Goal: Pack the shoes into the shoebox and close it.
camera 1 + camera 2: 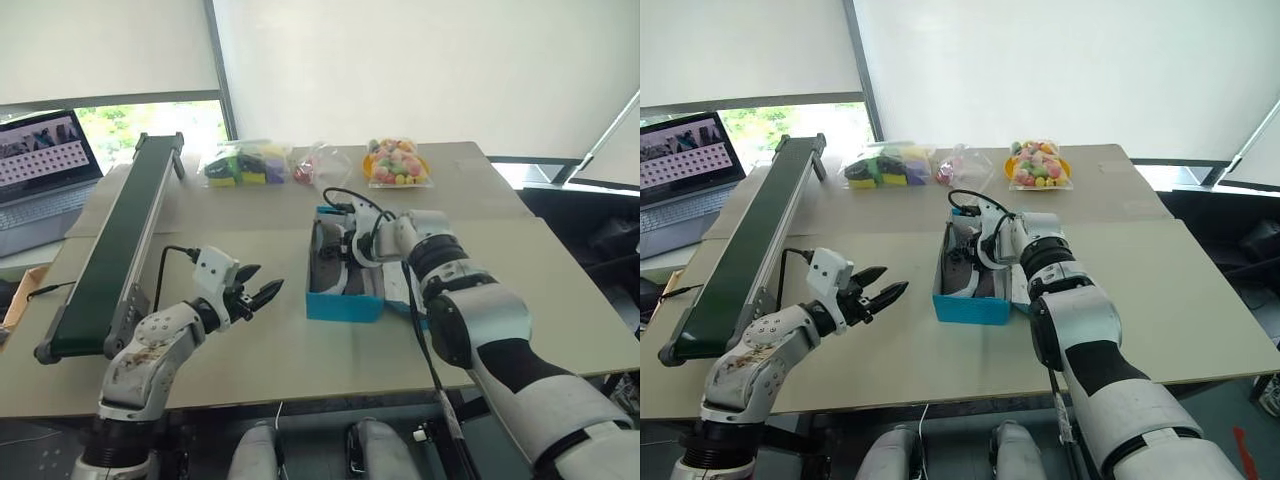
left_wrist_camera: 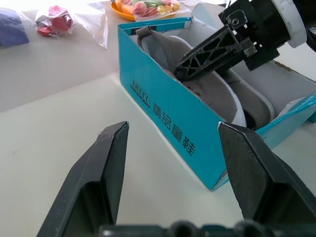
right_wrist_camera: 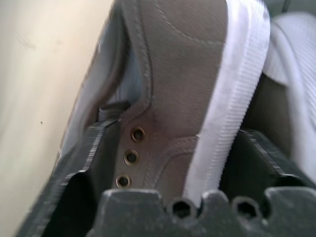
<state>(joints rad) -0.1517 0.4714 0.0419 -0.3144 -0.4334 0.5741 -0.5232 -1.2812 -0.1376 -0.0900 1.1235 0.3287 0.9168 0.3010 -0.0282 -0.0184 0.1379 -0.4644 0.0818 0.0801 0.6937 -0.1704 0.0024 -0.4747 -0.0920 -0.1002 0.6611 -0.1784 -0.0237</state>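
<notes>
Nearest the head camera, the left gripper hovers over bare tabletop with its two black fingers spread and nothing between them, pointing toward the shoebox. Open table lies all around it, up to the near edge; a long green conveyor belt runs along the robot's left side. The turquoise shoebox stands mid-table with its lid folded out on the far side from the left arm. Both grey shoes lie inside it, side by side. The right gripper reaches down into the box, its fingers straddling the side of one shoe, one finger inside the shoe's opening and one outside against the pale sole; whether they press on it cannot be told. Beyond the box, near the far edge, lie clear bags of coloured items, well apart from it. A laptop sits off the table's far left corner. From the left wrist, the box's printed side wall faces the camera; from the right wrist, three brass eyelets on the shoe show.
</notes>
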